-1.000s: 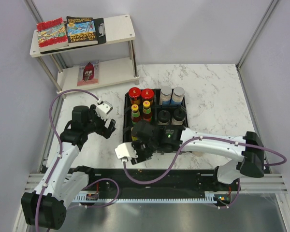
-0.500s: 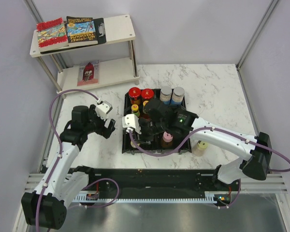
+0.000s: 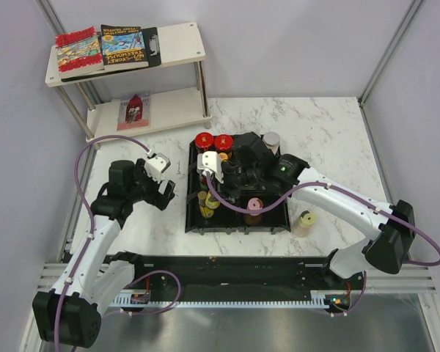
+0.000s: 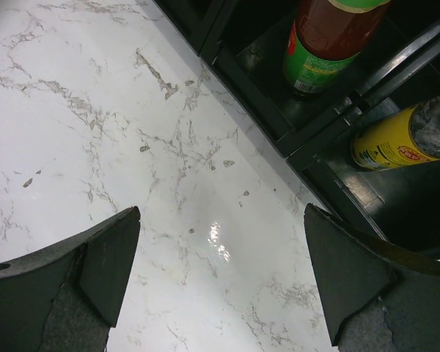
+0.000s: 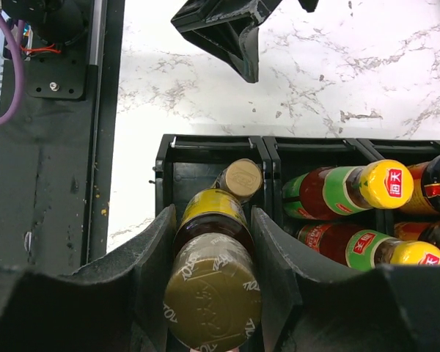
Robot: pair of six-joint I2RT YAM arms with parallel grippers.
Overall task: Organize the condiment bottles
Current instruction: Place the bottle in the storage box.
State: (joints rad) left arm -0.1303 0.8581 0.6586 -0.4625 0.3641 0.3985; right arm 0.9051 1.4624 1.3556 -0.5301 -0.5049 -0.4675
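Observation:
My right gripper (image 3: 208, 196) (image 5: 213, 220) is shut on a gold-capped bottle with a yellow label (image 5: 209, 301), upright at the front-left compartment of the black tray (image 3: 193, 220). A second gold-capped bottle (image 5: 240, 178) stands just left of it in that compartment. Red sauce bottles with yellow caps (image 5: 337, 192) fill the compartment beside it. Red-capped jars (image 3: 204, 139), a silver-capped jar (image 3: 271, 139) and a pink-capped bottle (image 3: 254, 205) are in the tray. A cream-capped jar (image 3: 306, 220) stands on the table right of it. My left gripper (image 3: 167, 194) (image 4: 220, 271) is open and empty over bare marble left of the tray.
A white two-level shelf (image 3: 183, 37) with colourful books (image 3: 103, 48) stands at the back left. A black rail (image 3: 227, 268) runs along the near edge. The left gripper (image 5: 231, 33) sits close to the tray's left wall (image 4: 279, 139).
My right arm swung from the table in front of the tray up over the tray's left side, carrying the gold-capped bottle. The left arm has not moved.

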